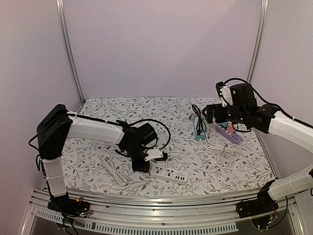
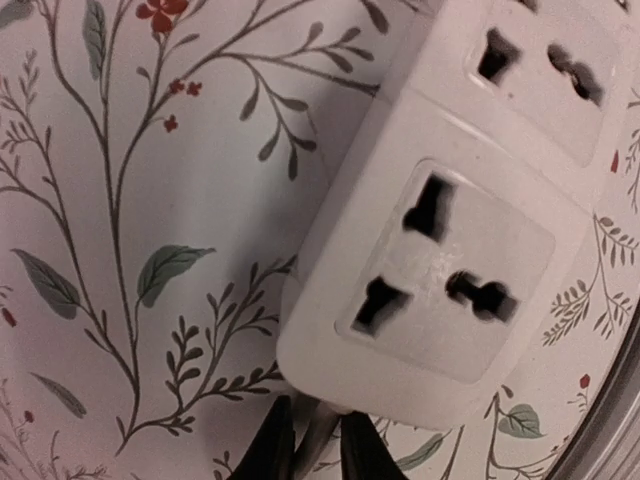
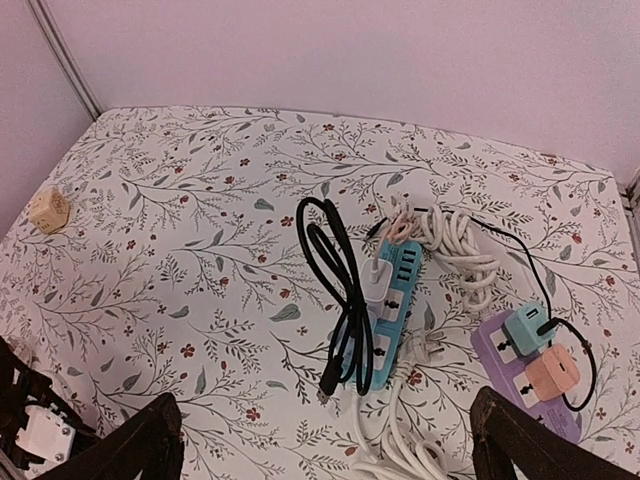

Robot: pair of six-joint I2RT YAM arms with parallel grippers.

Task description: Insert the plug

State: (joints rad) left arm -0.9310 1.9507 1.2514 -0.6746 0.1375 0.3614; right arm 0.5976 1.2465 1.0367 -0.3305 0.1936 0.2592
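Observation:
The white power strip (image 1: 168,174) lies near the table's front edge. It fills the left wrist view (image 2: 450,250), with two empty sockets facing up. My left gripper (image 1: 142,165) points down at the strip's left end. In the left wrist view the gripper (image 2: 318,450) has its black fingers (image 2: 268,450) nearly together on the strip's own power cord, where it comes out of the strip's end. My right gripper (image 1: 210,113) hangs high over the back right of the table. In its own view it (image 3: 325,450) is wide open and empty.
A blue power strip (image 3: 385,310) with a black cable (image 3: 335,280) draped over it lies at the back right. Beside it are a white cable coil (image 3: 455,240) and a purple strip (image 3: 525,365) with two adapters. A loose white cable (image 1: 111,170) lies left of the white strip.

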